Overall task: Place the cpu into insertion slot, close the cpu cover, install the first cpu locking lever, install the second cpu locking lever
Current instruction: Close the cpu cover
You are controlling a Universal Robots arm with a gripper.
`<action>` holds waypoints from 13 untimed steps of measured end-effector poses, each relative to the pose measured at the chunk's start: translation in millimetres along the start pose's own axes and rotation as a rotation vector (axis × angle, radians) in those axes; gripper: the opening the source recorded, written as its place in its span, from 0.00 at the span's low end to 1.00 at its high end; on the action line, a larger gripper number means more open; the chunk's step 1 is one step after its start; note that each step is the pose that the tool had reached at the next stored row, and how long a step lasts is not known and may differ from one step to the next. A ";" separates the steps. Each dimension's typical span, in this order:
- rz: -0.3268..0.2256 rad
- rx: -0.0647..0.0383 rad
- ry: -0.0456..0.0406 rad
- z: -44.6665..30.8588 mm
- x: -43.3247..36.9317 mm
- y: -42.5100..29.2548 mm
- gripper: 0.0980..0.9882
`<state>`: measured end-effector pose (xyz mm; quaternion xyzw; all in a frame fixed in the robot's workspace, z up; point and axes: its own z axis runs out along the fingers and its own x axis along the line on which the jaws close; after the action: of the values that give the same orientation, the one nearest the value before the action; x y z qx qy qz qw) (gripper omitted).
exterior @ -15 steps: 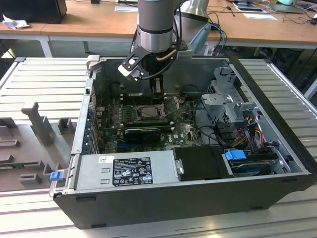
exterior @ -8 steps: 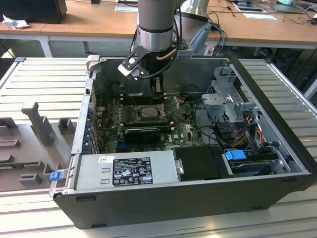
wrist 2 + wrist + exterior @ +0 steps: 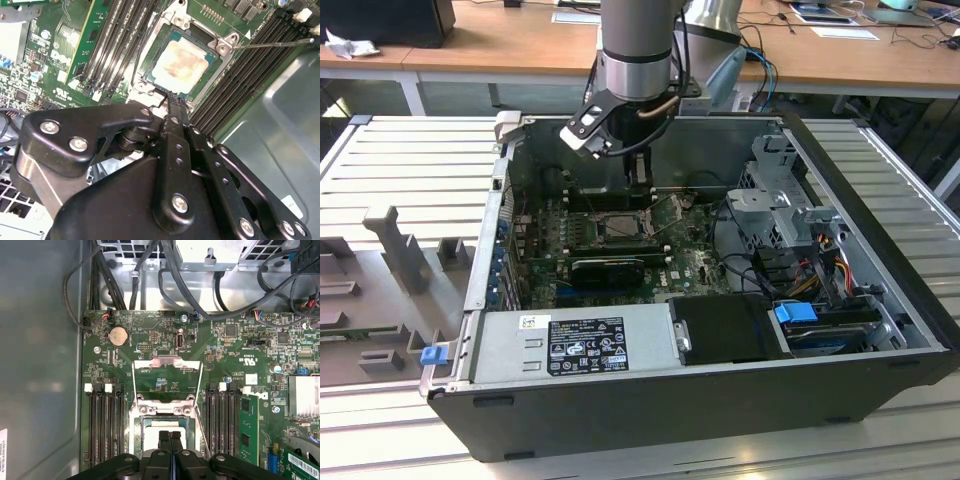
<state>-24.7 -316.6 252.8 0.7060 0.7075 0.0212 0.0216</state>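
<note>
From the exterior view's left, the open computer case (image 3: 485,300) lies on its side so the motherboard (image 3: 545,235) faces up to the arm. Mid-board, the cpu (image 3: 182,60) sits flat in the insertion slot (image 3: 228,43), pale top exposed. The cpu cover (image 3: 167,363) seems to stand open beyond it. The gripper (image 3: 170,434) hangs at the slot's edge, jaws pinched together with nothing visible between them, likely to push rather than grasp. A thin lever wire (image 3: 275,44) juts from the frame, apparently unlatched.

in the first wrist view the tool (image 3: 170,436) hides part of the insertion slot (image 3: 150,436), and the picture's edge cuts both off. in the second wrist view its body covers much of the motherboard (image 3: 60,60).
</note>
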 end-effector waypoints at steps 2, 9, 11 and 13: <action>0.000 0.000 0.0001 -1.2 0.0 0.2 0.01; 0.000 0.000 0.0001 -1.9 0.1 9.7 0.01; 0.000 0.000 0.0001 -1.8 0.1 12.5 0.01; 0.000 0.000 -0.0002 -2.2 0.1 15.6 0.01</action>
<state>-9.2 -316.4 255.9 0.7060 0.7076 0.0211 0.0217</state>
